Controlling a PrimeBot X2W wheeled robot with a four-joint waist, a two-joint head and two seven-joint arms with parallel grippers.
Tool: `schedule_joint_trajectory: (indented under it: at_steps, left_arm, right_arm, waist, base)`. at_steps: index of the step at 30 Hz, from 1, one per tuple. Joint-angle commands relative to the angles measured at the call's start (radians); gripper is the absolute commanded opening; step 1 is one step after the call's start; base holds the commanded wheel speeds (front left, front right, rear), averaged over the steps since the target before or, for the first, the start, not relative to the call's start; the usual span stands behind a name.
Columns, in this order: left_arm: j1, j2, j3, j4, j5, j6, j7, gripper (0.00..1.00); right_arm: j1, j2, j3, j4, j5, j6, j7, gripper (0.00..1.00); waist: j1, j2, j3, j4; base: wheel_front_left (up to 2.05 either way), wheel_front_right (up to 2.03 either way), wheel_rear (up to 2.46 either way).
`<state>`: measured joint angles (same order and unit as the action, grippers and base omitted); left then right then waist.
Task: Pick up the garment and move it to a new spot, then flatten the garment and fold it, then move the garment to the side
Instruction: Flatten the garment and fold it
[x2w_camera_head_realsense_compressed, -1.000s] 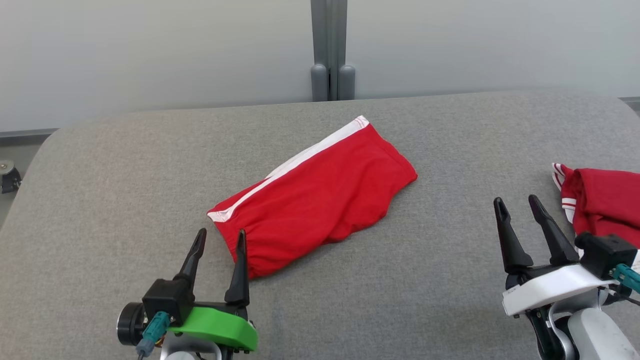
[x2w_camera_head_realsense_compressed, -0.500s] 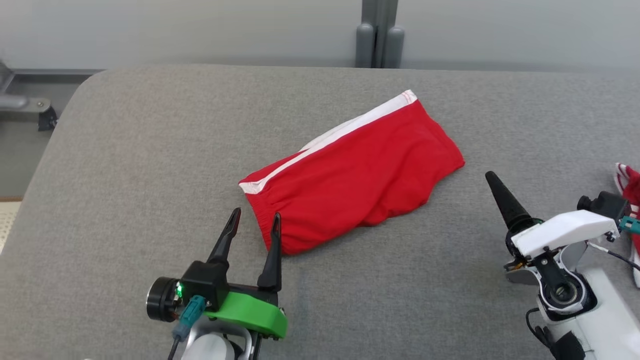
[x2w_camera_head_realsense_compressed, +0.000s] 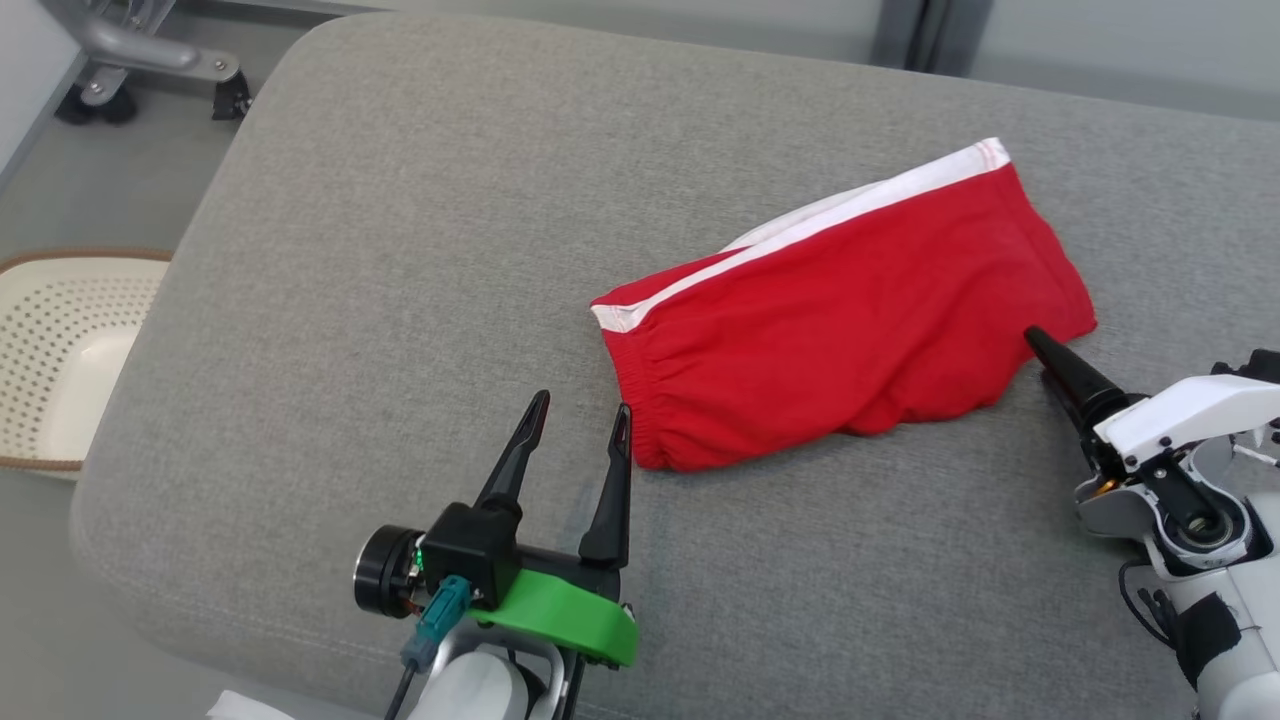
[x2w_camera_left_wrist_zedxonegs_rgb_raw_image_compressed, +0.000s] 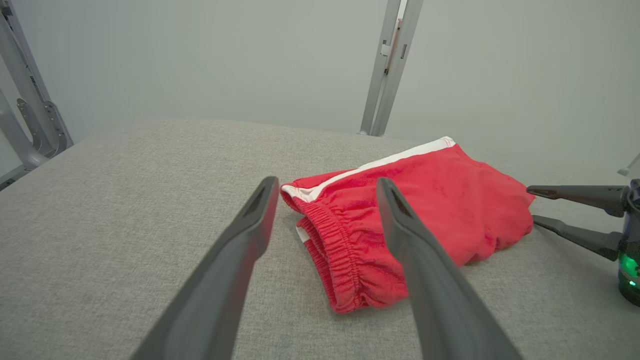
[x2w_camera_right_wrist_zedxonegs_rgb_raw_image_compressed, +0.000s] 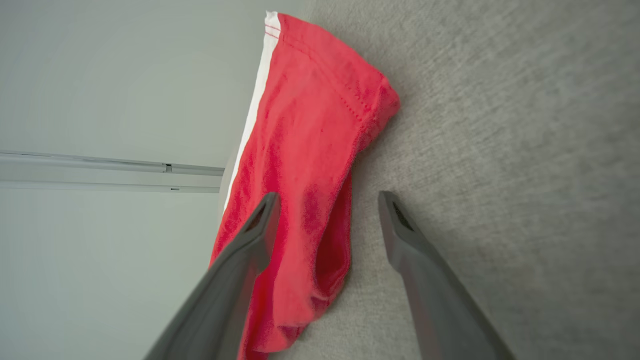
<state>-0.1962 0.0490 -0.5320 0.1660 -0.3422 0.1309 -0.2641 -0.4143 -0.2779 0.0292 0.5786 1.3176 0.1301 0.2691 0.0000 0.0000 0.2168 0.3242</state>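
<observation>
The garment (x2w_camera_head_realsense_compressed: 850, 300) is a pair of red shorts with a white side stripe, lying folded on the grey padded table (x2w_camera_head_realsense_compressed: 400, 250). My left gripper (x2w_camera_head_realsense_compressed: 582, 402) is open, its fingertips just short of the elastic waistband end (x2w_camera_left_wrist_zedxonegs_rgb_raw_image_compressed: 340, 260). In the left wrist view the left gripper (x2w_camera_left_wrist_zedxonegs_rgb_raw_image_compressed: 326, 182) frames that waistband. My right gripper (x2w_camera_head_realsense_compressed: 1040, 345) is rolled on its side and open at the garment's right end. The left wrist view shows this right gripper (x2w_camera_left_wrist_zedxonegs_rgb_raw_image_compressed: 532, 204) with one finger above the other. In its own view the right gripper (x2w_camera_right_wrist_zedxonegs_rgb_raw_image_compressed: 328, 196) has one finger over the red cloth (x2w_camera_right_wrist_zedxonegs_rgb_raw_image_compressed: 300, 125) and one over bare table.
A white perforated basket (x2w_camera_head_realsense_compressed: 60, 340) stands on the floor off the table's left edge. A grey wheeled frame (x2w_camera_head_realsense_compressed: 150, 60) is at the far left corner. The table's rounded front-left corner lies close to my left arm.
The head camera has swung left and down, shifting the whole picture right. My right gripper has rolled onto its side and closed in on the garment's right end. The left gripper holds its place.
</observation>
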Motion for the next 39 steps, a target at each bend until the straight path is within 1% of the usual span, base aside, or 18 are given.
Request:
schedule_joint_trajectory:
  at_steps: [1,5,10,17,22,23,24,26,34,39]
  left_arm:
    - [-0.018,0.004,-0.007,-0.007,-0.008,0.008,0.000,1.00]
    - [-0.023,0.004,-0.022,-0.019,-0.017,0.023,0.000,1.00]
    - [-0.024,0.003,-0.042,-0.033,-0.026,0.035,0.000,1.00]
    - [-0.026,0.003,-0.071,-0.046,-0.040,0.049,0.000,1.00]
    - [-0.023,0.003,-0.079,-0.055,-0.060,0.058,0.000,1.00]
    - [-0.022,0.003,-0.081,-0.054,-0.062,0.057,0.000,1.00]
    - [-0.020,0.003,-0.082,-0.052,-0.062,0.056,0.000,1.00]
    - [-0.014,0.003,-0.083,-0.045,-0.059,0.053,0.000,1.00]
    - [-0.002,0.003,-0.063,-0.025,-0.047,0.036,0.000,1.00]
    - [0.000,0.003,-0.054,-0.014,-0.040,0.026,0.000,1.00]
  right_arm:
    - [-0.013,0.001,-0.002,0.020,0.006,0.001,0.009,1.00]
    - [-0.041,-0.011,-0.011,0.060,0.017,0.001,0.026,1.00]
    - [-0.078,-0.029,-0.004,0.106,0.004,0.001,0.050,1.00]
    - [-0.139,-0.034,0.008,0.161,-0.014,0.002,0.072,1.00]
    - [-0.175,-0.038,0.021,0.175,-0.022,0.002,0.087,1.00]
    - [-0.179,-0.039,0.022,0.179,-0.026,0.002,0.086,0.89]
    - [-0.181,-0.040,0.023,0.181,-0.030,0.002,0.079,0.00]
    - [-0.187,-0.037,0.022,0.188,-0.029,0.001,0.071,0.00]
    - [-0.172,-0.056,0.026,0.206,-0.051,0.000,0.020,0.00]
    - [-0.161,-0.063,0.022,0.178,-0.046,0.000,-0.035,0.00]
  waist:
    - [0.0000,0.0000,0.047,0.065]
    - [0.0000,0.0000,0.064,0.100]
    - [0.0000,0.0000,0.087,0.133]
    - [0.0000,0.0000,0.103,0.165]
    - [0.0000,0.0000,0.110,0.181]
    - [0.0000,0.0000,0.108,0.184]
    - [0.0000,0.0000,0.106,0.185]
    - [0.0000,0.0000,0.099,0.186]
    - [0.0000,0.0000,0.067,0.171]
    - [0.0000,0.0000,0.048,0.151]
  base:
    - [0.00,0.00,0.00]
    - [0.00,0.00,0.00]
    - [0.00,0.00,0.00]
    - [0.00,0.00,0.00]
    - [0.00,0.00,0.00]
    - [0.00,0.00,0.00]
    - [0.00,0.00,0.00]
    - [0.00,0.00,0.00]
    - [0.00,0.00,0.00]
    - [0.00,0.00,0.00]
